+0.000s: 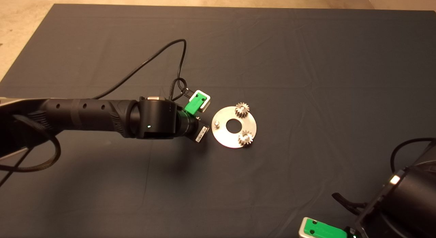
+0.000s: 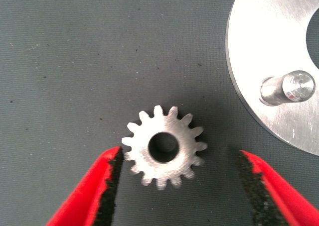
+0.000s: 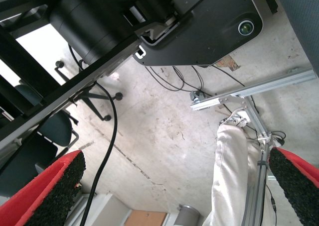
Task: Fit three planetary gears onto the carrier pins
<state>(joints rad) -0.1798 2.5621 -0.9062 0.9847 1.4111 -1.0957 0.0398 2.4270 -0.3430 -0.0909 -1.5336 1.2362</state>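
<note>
Left gripper [image 2: 174, 186] half-open around loose third gear [image 2: 164, 147], hidden overhead; right gripper [image 3: 174, 186] wide, parked

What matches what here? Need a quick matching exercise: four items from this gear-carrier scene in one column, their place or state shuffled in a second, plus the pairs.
Items
1. loose gear
2. bare pin
3. left gripper
4. right gripper

Place or state
A. parked at the lower right edge, seeing floor and a person's leg
B. open, fingers either side of a gear
C. flat on the mat, beside the disc
D. standing on the disc, nothing on it

Pairs: 1-C, 2-D, 3-B, 4-A
</note>
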